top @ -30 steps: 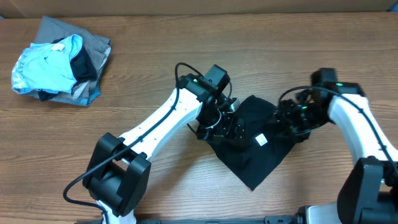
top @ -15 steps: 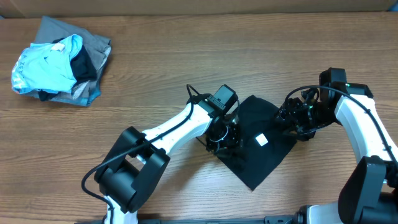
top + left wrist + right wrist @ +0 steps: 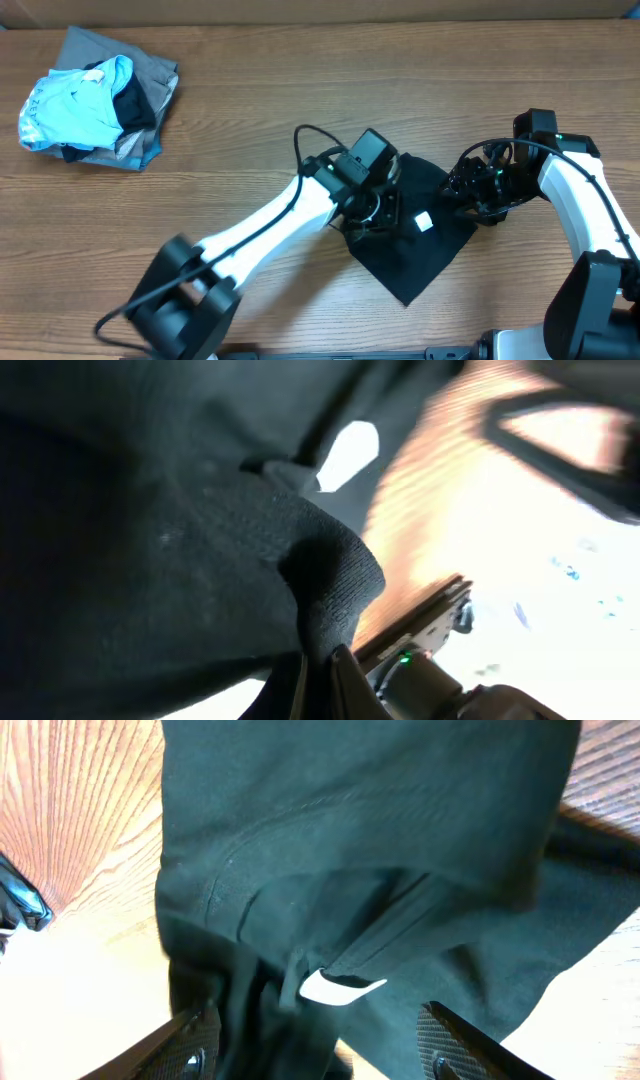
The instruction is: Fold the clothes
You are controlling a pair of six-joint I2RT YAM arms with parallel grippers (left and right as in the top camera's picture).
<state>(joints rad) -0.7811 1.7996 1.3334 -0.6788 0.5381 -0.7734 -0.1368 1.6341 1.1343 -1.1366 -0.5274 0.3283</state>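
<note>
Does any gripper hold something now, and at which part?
The left gripper pinches a raised fold of the black shirt; the right gripper is open, holding nothing.

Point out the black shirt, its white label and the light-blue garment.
black shirt (image 3: 410, 260): overhead view, lower flat part.
white label (image 3: 423, 222): overhead view, its middle.
light-blue garment (image 3: 65, 105): overhead view, its middle.

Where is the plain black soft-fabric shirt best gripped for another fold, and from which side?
On the plain black soft-fabric shirt, probably the pointed lower corner, coming from the near edge of the wooden table: it lies flat and free, while the left fingers and right fingers crowd the end by the small white label.
</note>
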